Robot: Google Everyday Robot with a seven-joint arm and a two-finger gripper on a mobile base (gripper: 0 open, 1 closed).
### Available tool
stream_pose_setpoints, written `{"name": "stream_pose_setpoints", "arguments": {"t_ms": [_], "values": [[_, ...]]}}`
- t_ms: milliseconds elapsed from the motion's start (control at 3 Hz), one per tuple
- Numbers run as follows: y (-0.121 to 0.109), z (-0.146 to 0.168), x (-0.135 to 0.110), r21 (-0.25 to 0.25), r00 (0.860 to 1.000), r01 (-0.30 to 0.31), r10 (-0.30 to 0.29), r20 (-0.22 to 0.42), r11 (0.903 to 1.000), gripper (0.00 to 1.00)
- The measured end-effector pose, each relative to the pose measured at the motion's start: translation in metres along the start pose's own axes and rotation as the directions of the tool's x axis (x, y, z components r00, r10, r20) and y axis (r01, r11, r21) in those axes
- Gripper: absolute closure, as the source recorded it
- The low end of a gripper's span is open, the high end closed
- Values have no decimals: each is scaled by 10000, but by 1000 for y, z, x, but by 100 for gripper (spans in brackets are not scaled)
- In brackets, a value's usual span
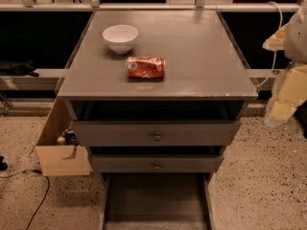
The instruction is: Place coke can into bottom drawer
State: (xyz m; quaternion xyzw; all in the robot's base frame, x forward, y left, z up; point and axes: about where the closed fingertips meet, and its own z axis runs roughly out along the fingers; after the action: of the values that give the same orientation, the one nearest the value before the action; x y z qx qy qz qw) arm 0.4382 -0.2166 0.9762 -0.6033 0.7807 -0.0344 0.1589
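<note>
A cardboard box (61, 150) stood on the speckled floor below the bench's front-left corner, with a dark cable (38, 200) trailing beside it. On the grey bench top (206, 51), a white bowl (120, 37) sat toward the back-left corner. Just in front of it and slightly to its right, apart from it, the coke can (145, 67) lay on its side, left of centre and nearer the front edge than the back, with its long axis running along that edge.

Under the front edge, the two upper drawers (156, 134) with round metal knobs were each a little way out. Below them the bottom drawer (156, 200) was pulled far forward, its flat grey floor bare and open from above.

The gripper (280, 104) hung off the bench's right edge near the front-right corner, well apart from the can and holding nothing. It was wide open.

The step in hand appeared to be the reach for the can, the grasp not yet begun. The next move would call for carrying the gripper leftward over the right edge. It would then need lining up across the can's short width, clear of the bowl, before closing.
</note>
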Motion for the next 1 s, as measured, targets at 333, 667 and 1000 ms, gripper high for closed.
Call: {"name": "stream_pose_setpoints", "arguments": {"t_ms": [333, 667, 1000], "values": [[-4, 1, -4, 48, 10000, 14, -14, 92, 10000, 0], [-26, 16, -29, -161, 9960, 116, -101, 890, 9998, 0], [-62, 45, -86, -739, 9592, 377, -154, 2825, 9966, 0]]}}
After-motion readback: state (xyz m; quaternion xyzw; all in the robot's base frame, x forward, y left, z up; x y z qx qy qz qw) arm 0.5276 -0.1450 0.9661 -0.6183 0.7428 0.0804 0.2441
